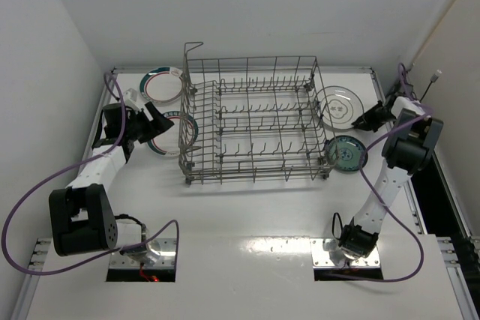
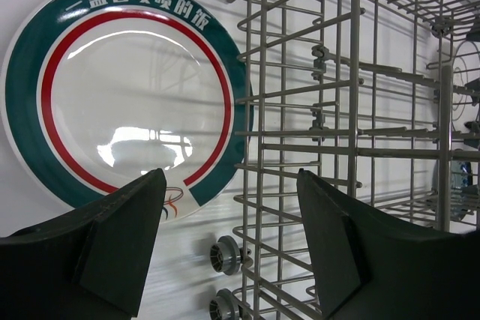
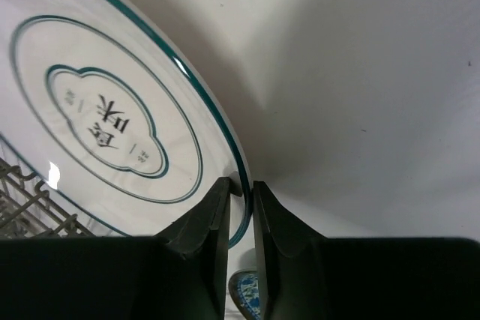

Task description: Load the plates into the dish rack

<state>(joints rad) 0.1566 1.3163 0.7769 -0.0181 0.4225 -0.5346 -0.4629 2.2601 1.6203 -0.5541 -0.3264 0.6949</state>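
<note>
The right gripper, fingers narrow, is pinching the rim of the round white ceramic plate with thin dark ring at 3 o'clock of the grey wire dish rack; this shallow grip is risking slippage. The left gripper is hovering partly open.

We see a robotics lab test cell: a white table inside plain white walls, left arm and right arm bolted at its edge, purple cables trailing, a dish rack at centre.
</note>
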